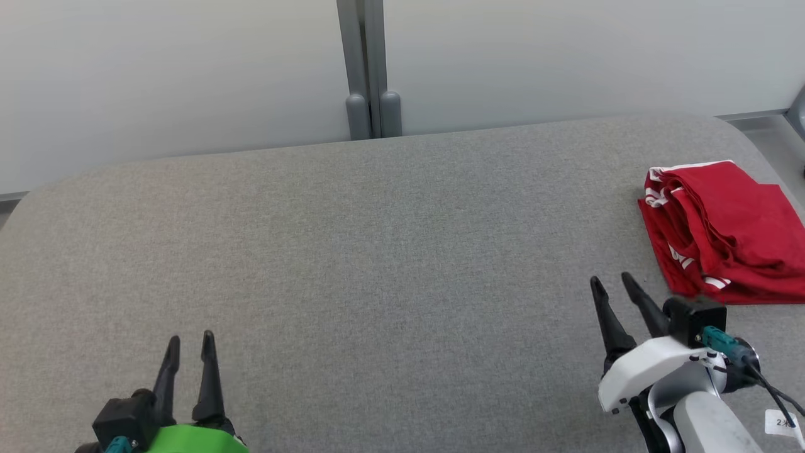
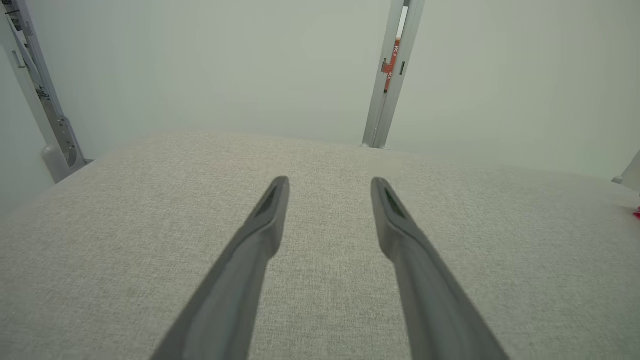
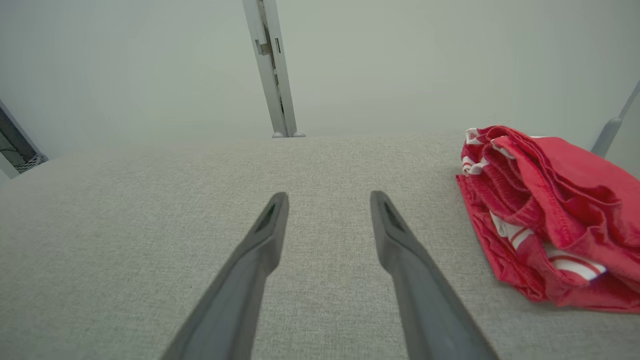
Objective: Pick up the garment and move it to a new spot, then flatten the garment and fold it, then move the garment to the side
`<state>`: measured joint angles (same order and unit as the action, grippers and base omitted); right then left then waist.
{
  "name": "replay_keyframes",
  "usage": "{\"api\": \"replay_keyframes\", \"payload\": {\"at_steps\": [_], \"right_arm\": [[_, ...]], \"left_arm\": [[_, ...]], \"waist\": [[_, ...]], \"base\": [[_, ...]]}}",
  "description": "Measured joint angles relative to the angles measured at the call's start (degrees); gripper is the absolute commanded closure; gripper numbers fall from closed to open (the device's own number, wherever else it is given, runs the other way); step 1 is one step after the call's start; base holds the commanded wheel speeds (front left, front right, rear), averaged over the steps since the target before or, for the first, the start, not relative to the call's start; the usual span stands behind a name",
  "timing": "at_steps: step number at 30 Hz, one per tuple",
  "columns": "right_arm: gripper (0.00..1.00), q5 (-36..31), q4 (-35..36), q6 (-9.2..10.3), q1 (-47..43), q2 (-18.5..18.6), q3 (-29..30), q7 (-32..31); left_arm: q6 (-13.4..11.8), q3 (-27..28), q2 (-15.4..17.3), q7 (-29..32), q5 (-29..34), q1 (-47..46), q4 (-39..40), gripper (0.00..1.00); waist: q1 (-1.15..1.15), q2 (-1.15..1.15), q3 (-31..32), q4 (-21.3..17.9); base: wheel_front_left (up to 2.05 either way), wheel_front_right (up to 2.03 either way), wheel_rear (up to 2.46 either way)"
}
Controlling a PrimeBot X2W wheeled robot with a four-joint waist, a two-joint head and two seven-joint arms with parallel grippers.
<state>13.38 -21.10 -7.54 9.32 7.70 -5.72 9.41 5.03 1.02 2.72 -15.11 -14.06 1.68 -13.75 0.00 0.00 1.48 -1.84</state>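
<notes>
Grey fabric-covered table [image 1: 377, 251], far corners rounded, takes up most of the head view. Pale partition wall [image 1: 188, 75] runs behind the far edge. Grey metal post [image 1: 368, 69] stands at the wall's seam, just behind that edge, about mid-width.

Red garment [image 1: 723, 226], thin cloth with white stripe trim, lies bunched in loose uneven folds on the table's right side, near the far right corner. Its right part runs out of the head view, so its gap to the table's right edge cannot be told. White trim shows along its left side.

Right gripper [image 1: 610, 279] is over the table just beside the garment's near left corner, not touching it. Jaws spread, nothing between them. Fingers point toward the far edge, with the garment off to their right.

Left gripper [image 1: 190, 337] sits at the near left, well apart from the garment. Jaws spread, only table cloth seen between them.

Bare grey surface stretches between the two grippers and on to the far edge and the left rounded corner.
</notes>
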Motion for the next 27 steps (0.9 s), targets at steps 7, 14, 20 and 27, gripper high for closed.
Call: {"api": "replay_keyframes", "payload": {"at_steps": [7, 14, 20, 27], "right_arm": [[1.00, 2.09, -2.59, 0.00, -2.99, -0.76, 0.10, -0.82], [1.00, 9.48, -1.82, 0.00, -2.98, -1.14, 1.32, -2.30], [1.00, 15.37, -1.01, 0.00, -2.98, -1.46, 2.14, -3.28], [1.00, 21.76, -0.18, 0.01, -2.98, -1.70, 3.15, -4.44]], "left_arm": [[0.00, 0.13, -0.30, 1.01, -1.91, 0.66, -2.92, 1.00], [0.02, 0.62, -0.30, 2.97, -9.34, 0.55, -2.89, 1.00], [0.11, 0.88, -0.30, 4.48, -15.22, 0.28, -2.67, 1.00], [0.51, 1.23, -0.30, 6.06, -21.64, -0.32, -2.34, 1.00]], "waist": [[0.00, 0.00, -0.04, 0.04], [0.00, 0.00, -0.13, 0.15], [0.00, 0.00, -0.21, 0.23], [0.00, 0.00, -0.30, 0.33]], "base": [[0.00, 0.00, 0.00], [0.00, 0.00, 0.00], [0.00, 0.00, 0.00], [0.00, 0.00, 0.00]]}}
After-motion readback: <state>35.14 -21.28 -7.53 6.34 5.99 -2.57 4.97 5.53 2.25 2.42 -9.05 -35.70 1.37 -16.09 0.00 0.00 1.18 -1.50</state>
